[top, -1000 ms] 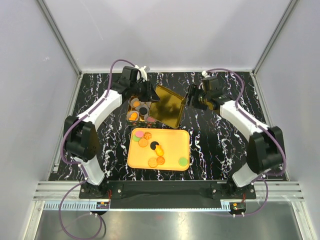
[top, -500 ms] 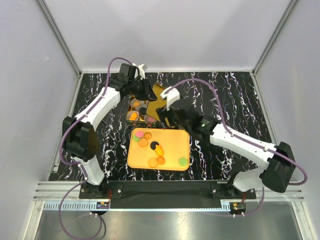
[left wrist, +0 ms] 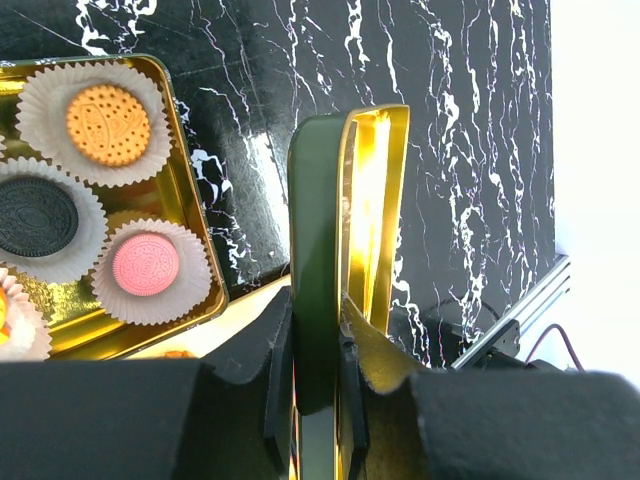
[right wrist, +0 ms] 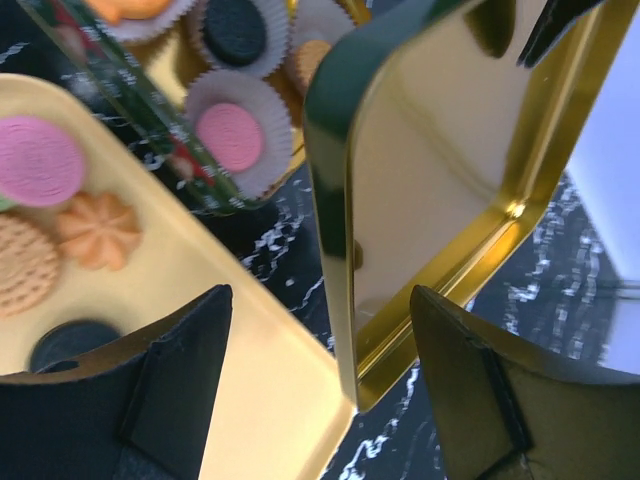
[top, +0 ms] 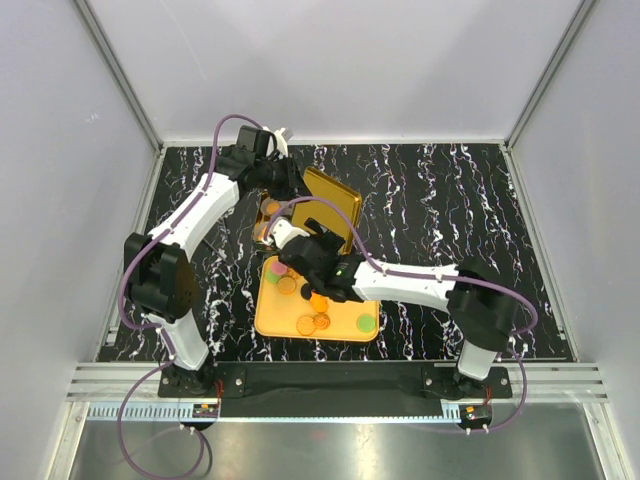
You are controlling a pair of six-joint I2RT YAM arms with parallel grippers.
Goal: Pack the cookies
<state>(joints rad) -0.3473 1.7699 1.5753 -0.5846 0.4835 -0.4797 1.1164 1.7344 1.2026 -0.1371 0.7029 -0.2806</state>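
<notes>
- Left wrist view: the left claw [left wrist: 315, 385] is pinched tight on the edge of a rounded-rectangular metal lid [left wrist: 322, 230], dark green outside and gold inside. It holds the lid upright just beside the shallow gold rectangular tin [left wrist: 195, 215]. My judgement is that this keeps the tin's mouth free for loading.
- Some of the cookies [left wrist: 107, 123] are already packed. An orange, a black and a pink disc each sit in a white crinkled paper cup [left wrist: 60, 85] inside the tin.
- The remaining cookies lie loose on a flat yellow-orange plastic tray [top: 272, 318], which rests on the black, white-veined surface [top: 450, 200] on the near side of the tin.
- The right claw [right wrist: 320, 300] is spread wide and empty. It hovers at the lid's near edge, with the lid's lower corner between its open fingers, probably lined up to grip the lid.
- A second ago the right arm was out by the lid's right side. It has since swung round to the lid's near edge.
- The left arm and the lid have barely shifted.
</notes>
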